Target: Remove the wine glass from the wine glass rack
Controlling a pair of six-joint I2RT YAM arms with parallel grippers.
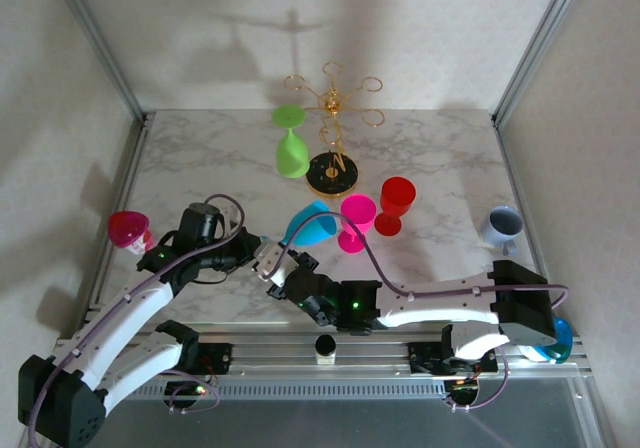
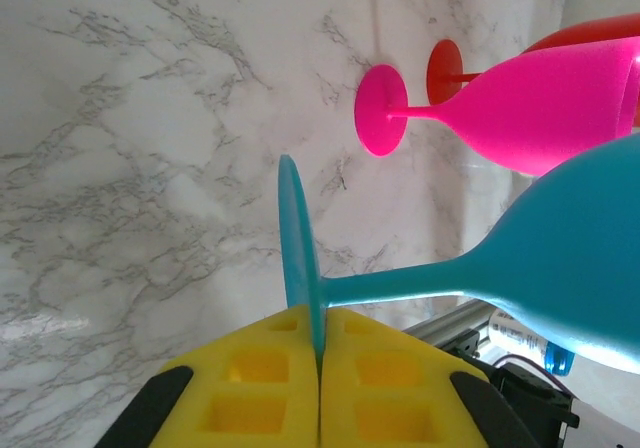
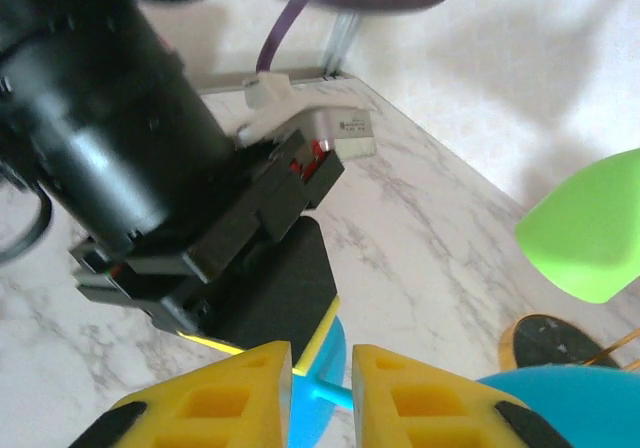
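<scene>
Near the front of the veined marble table (image 1: pixel 200 168), the left gripper (image 2: pixel 320 343) pinches the thin round foot of the blue wine glass (image 2: pixel 570 268) between yellow pads, the right gripper (image 3: pixel 320 378) slightly parted at its stem, well apart from the curled gold-wire wine glass rack (image 1: pixel 332 175).

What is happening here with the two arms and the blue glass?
The left gripper is shut on the foot of the blue wine glass, held sideways above the table. The right gripper stands slightly open around its stem. A green glass hangs upside down on the wine glass rack behind.
</scene>
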